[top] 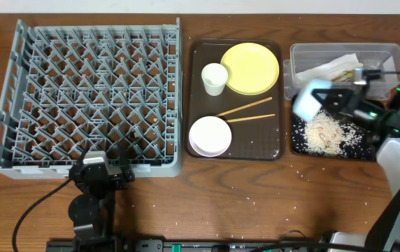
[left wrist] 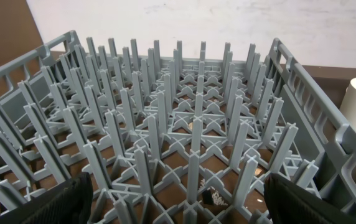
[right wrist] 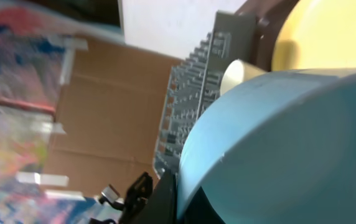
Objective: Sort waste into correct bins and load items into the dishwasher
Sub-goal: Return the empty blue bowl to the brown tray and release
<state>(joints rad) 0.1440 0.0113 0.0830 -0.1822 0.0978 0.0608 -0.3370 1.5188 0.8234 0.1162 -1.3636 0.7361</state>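
Right gripper [top: 331, 96] is clenched on the rim of the light blue bowl [top: 310, 102], which hangs tipped on its side over the far-left corner of the black tray [top: 294, 145]. Beige rice crumbs [top: 326, 133] lie heaped in that tray, and a few are scattered on the table [top: 256, 203] in front of it. Just behind the tray sits the clear tub [top: 390, 50], holding crumpled paper and wrappers [top: 333, 68].

A narrow strip of table separates the black tray from the brown serving tray [top: 194, 105], which carries the yellow plate [top: 250, 67], white cup [top: 215, 77], chopsticks [top: 245, 112] and white bowl [top: 210, 136]. The grey dish rack [top: 95, 91] stands just beside it. At the rack's near edge the left gripper [top: 104, 168] stands spread wide, holding nothing.

Only the right wrist view shows the grip up close: a black finger [right wrist: 159, 199] sits against the bowl's wall, though the picture is blurred. The left wrist view looks along the rack's pegs, with both fingers [left wrist: 60, 202] in the lower corners and the cup past the right wall.
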